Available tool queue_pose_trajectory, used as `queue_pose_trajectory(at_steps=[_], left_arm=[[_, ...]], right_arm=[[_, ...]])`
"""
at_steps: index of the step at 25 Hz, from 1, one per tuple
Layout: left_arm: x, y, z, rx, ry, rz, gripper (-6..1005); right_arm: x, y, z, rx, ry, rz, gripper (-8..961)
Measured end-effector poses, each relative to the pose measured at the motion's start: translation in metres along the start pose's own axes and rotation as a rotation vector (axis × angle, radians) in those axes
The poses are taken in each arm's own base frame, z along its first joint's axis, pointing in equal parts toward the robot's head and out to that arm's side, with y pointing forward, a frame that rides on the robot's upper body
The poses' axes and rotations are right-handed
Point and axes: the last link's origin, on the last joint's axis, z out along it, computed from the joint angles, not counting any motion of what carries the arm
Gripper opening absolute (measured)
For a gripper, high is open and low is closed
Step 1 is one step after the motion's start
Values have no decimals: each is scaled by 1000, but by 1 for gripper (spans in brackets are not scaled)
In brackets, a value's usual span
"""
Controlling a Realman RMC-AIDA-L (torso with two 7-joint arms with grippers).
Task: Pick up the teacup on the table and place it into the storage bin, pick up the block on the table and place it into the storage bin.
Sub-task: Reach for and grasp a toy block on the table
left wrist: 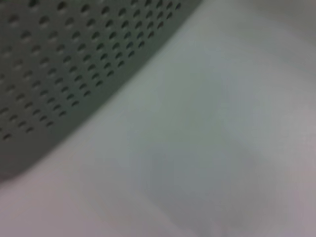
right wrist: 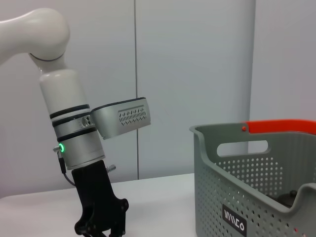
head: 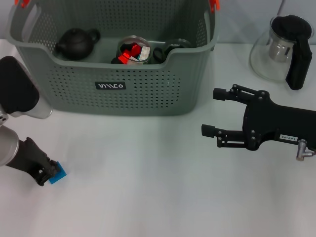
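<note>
1. The large grey-green plastic storage bin with perforated sides, orange handle clips and a small black label stands at the far left-centre of the white desk.
2. Inside the bin lie a dark round clay teapot, a glass teacup holding red and white pieces, and a dark object just beside the cup, toward the robot's right, too hidden to name.
3. The small blue cube-shaped block sits on the desk near the robot's left edge, in front of the bin and well apart from it.
4. The left gripper is low at the desk, and its dark fingers are at the block's left side, touching or closing on it; whether they grip it firmly cannot be told.
5. In the right wrist view the left arm stands upright beside the bin with its gripper at the desk; the block is not visible there.
6. The left wrist view shows only the bin's perforated wall and bare desk surface.
7. The right gripper hovers over the desk at the robot's right, in front of the bin's right corner, with its black fingers spread wide apart and holding nothing.
8. A clear glass teapot with a black handle and metal strainer stands at the far right of the desk, well apart from the bin.
</note>
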Motion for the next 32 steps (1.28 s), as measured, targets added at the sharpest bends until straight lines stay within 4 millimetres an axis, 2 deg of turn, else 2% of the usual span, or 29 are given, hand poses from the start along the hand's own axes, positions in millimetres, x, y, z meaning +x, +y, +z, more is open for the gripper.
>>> queue_pose_trajectory(at_steps=[5, 7, 18, 24, 29, 32], left_arm=[[-1, 1, 0, -7, -4, -2, 71], [-1, 1, 0, -10, -2, 0, 76], [-1, 1, -4, -12, -16, 8, 239], [-1, 1, -2, -7, -20, 4, 453], [-3, 1, 0, -11, -29, -1, 681], [-4, 0, 3, -11, -36, -2, 679]], right_arm=[[0, 0, 1, -4, 1, -2, 923], [-1, 0, 1, -5, 1, -4, 923], [-2, 0, 1, -8, 0, -7, 923], [-2, 0, 1, -11, 0, -8, 923], [-2, 0, 2, -12, 0, -7, 923], [-2, 0, 2, -13, 1, -6, 923]])
